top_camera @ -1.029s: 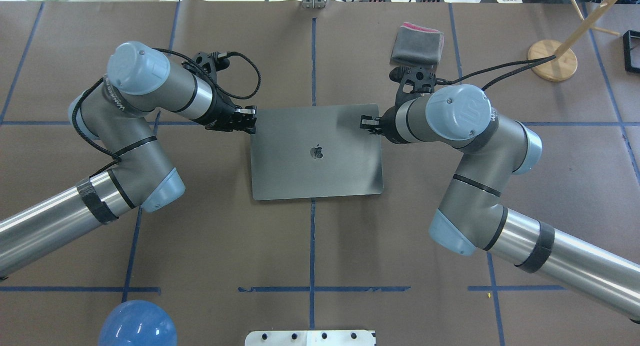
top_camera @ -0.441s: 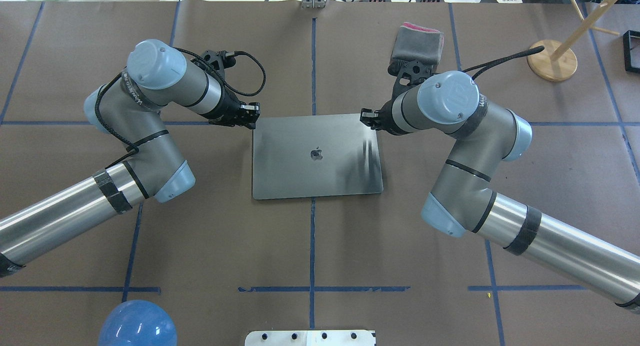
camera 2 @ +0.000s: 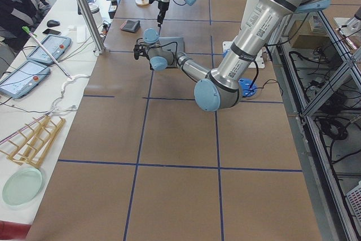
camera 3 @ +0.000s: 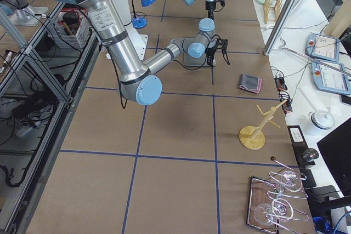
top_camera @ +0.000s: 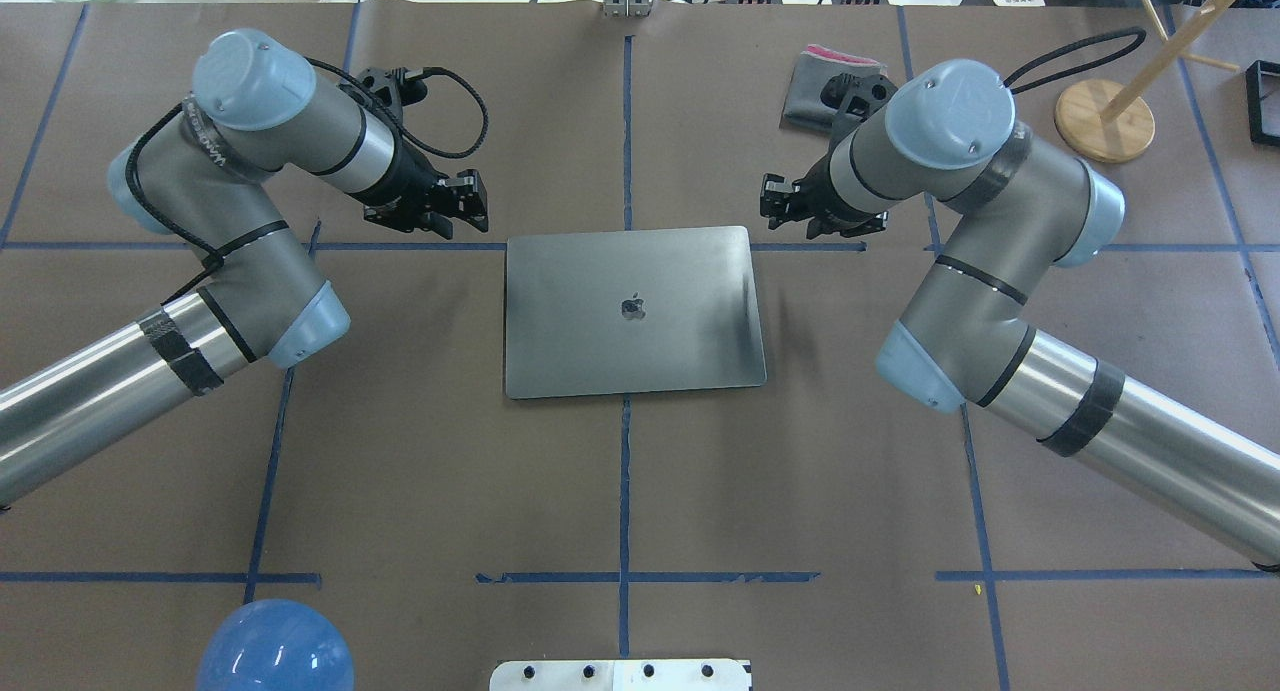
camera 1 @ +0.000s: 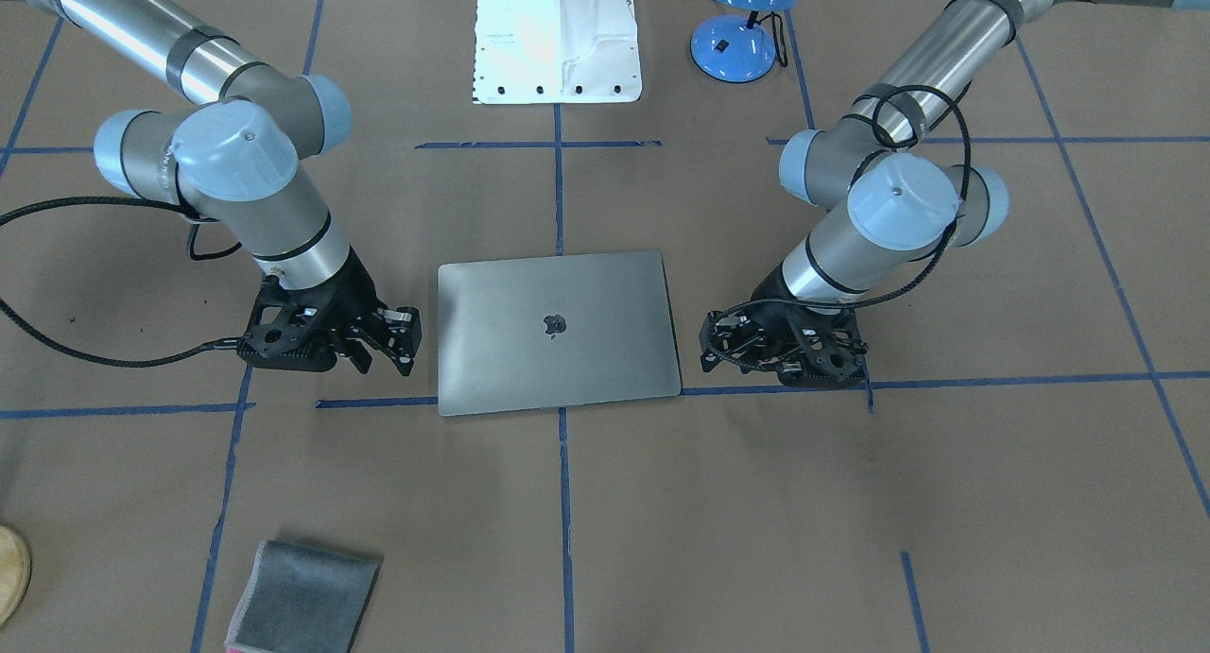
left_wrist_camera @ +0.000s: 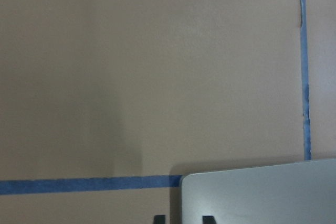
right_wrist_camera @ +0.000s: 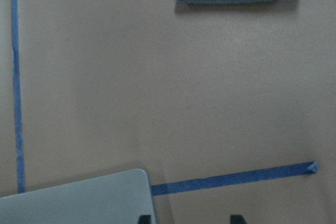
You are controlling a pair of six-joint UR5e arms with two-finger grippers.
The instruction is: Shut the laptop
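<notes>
The laptop lies flat with its lid down and the dark apple logo facing up; it also shows in the front view. My left gripper hovers just off its far left corner, jaws apart and empty. My right gripper hovers just off its far right corner, jaws apart and empty. In the front view the left gripper is on the right and the right gripper on the left. Each wrist view shows one lid corner, left and right, with nothing between the fingertips.
A grey folded cloth lies beyond my right wrist, also in the front view. A wooden stand is at the far right. A blue lamp and the white base plate are at the near edge.
Both grippers have drawn back from the lid's far corners, outward and toward the far side. The lid has gone from slightly raised to fully flat.
</notes>
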